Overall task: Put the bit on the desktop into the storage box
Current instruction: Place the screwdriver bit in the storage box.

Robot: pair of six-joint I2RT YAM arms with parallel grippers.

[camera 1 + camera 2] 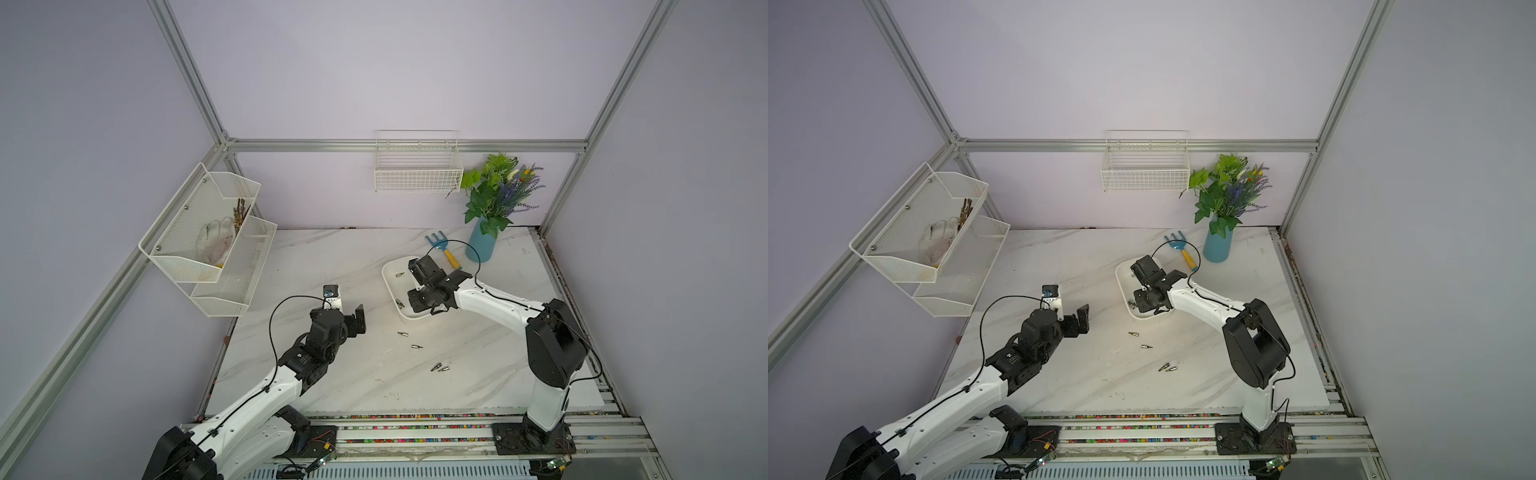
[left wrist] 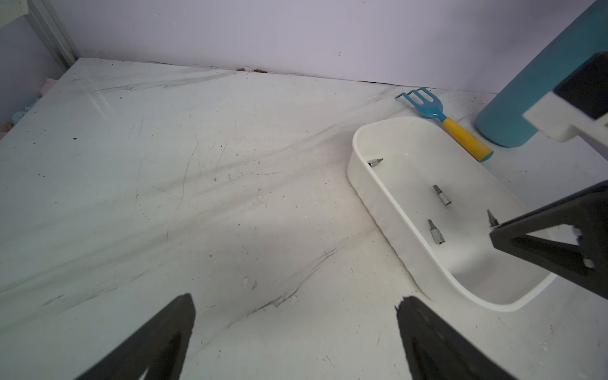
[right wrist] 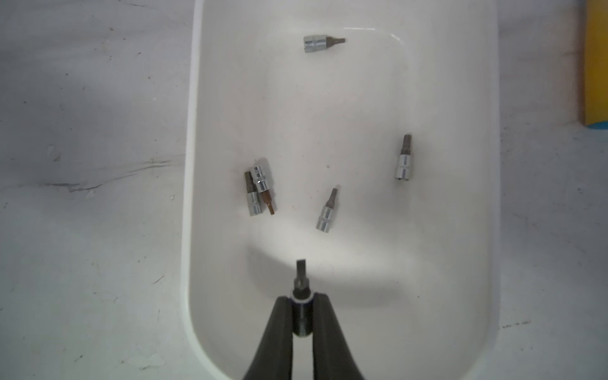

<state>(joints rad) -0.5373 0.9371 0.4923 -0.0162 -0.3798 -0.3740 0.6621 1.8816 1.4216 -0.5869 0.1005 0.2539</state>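
While your right gripper (image 3: 302, 301) is pinching a socket bit (image 3: 301, 279) by its silver collar above the storage box (image 3: 194, 164), your left gripper (image 2: 296, 297) is hovering wide open, holding nothing; four bits (image 1: 416, 346) are lying on the marble tabletop (image 1: 332, 374).

readable text: none | small label (image 1: 331, 300) on left wrist camera (image 1: 331, 290): too blurred

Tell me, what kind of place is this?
Probably a robot test booth, not a real home: the left arm and right arm are mounted beside a marble table, inside a bare metal frame.
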